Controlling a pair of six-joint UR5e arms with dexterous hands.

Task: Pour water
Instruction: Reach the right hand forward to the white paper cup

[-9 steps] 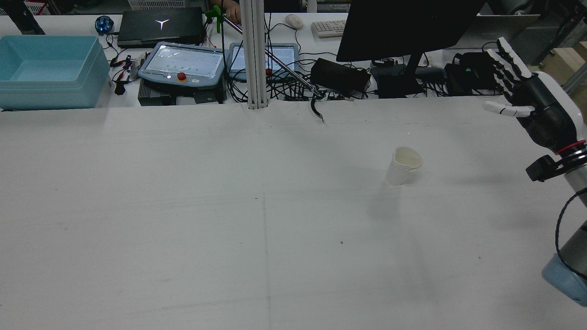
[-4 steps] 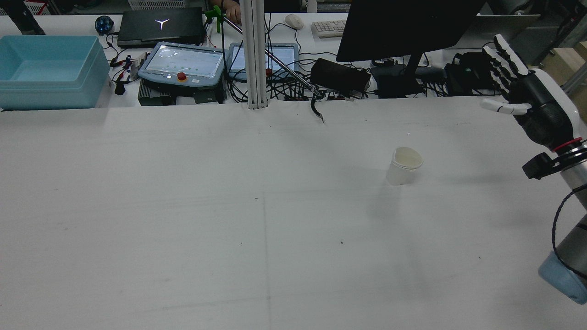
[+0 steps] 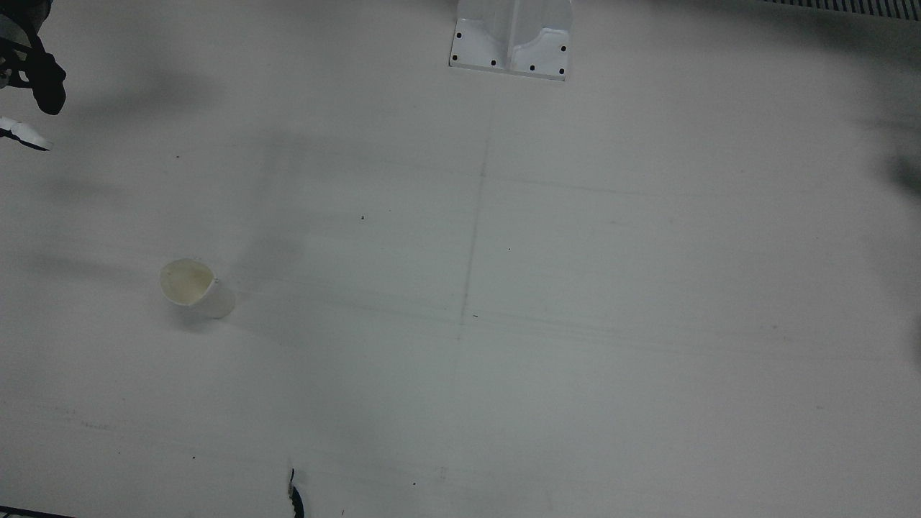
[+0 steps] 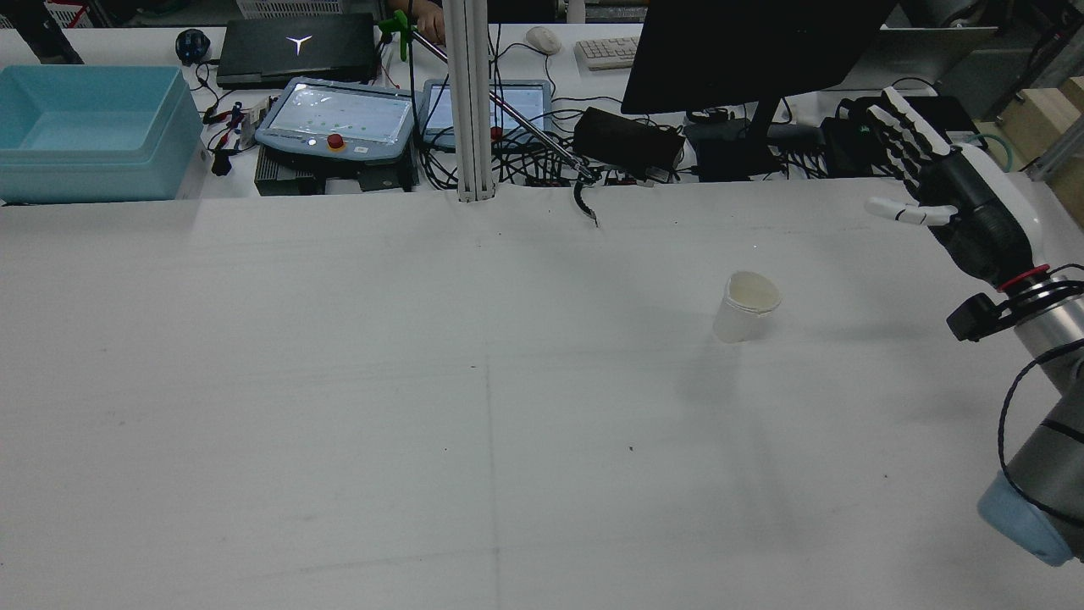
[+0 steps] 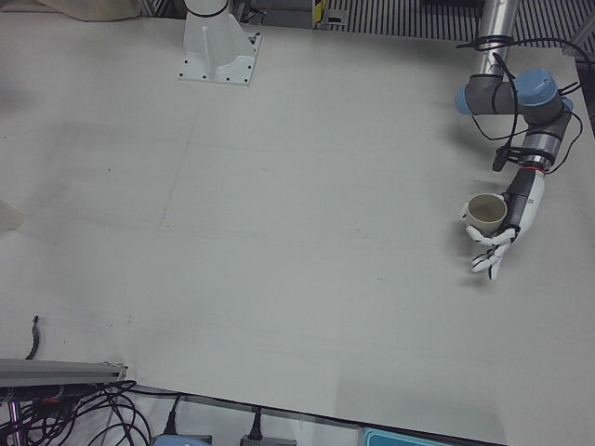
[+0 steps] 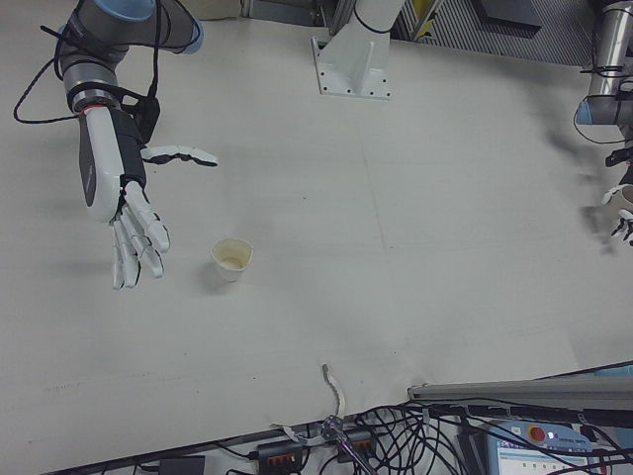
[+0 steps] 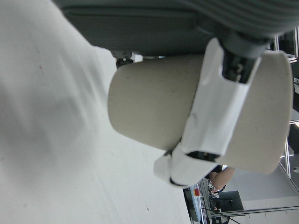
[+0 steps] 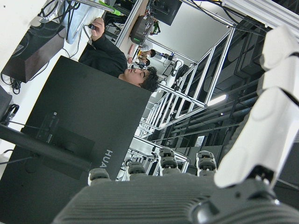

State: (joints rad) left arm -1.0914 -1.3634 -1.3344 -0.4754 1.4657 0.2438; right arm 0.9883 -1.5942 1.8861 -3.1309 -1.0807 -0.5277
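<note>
the receiving cup [image 4: 746,317] stands upright and alone on the white surface [image 4: 339,407], right of centre in the rear view; it looks like thin paper, so it is probably light, easily crushed and easily tipped, and best taken round the middle of its wall with a gentle wrap rather than at the rim. the right hand [image 4: 948,191] hovers farther right and a little beyond it, well apart, fingers [image 6: 134,247] spread wide and holding nothing. the left hand [image 5: 509,223], off at the left side of the station, is wrapped around a second cup [image 5: 485,213] held upright above the surface; whether it holds water cannot be told. a firm but light hold should keep the wall from buckling during the pour. at the far edge stands a black monitor [image 8: 70,140] marked "huawei", and a closed laptop [image 4: 296,49] bears a white y-shaped logo.
</note>
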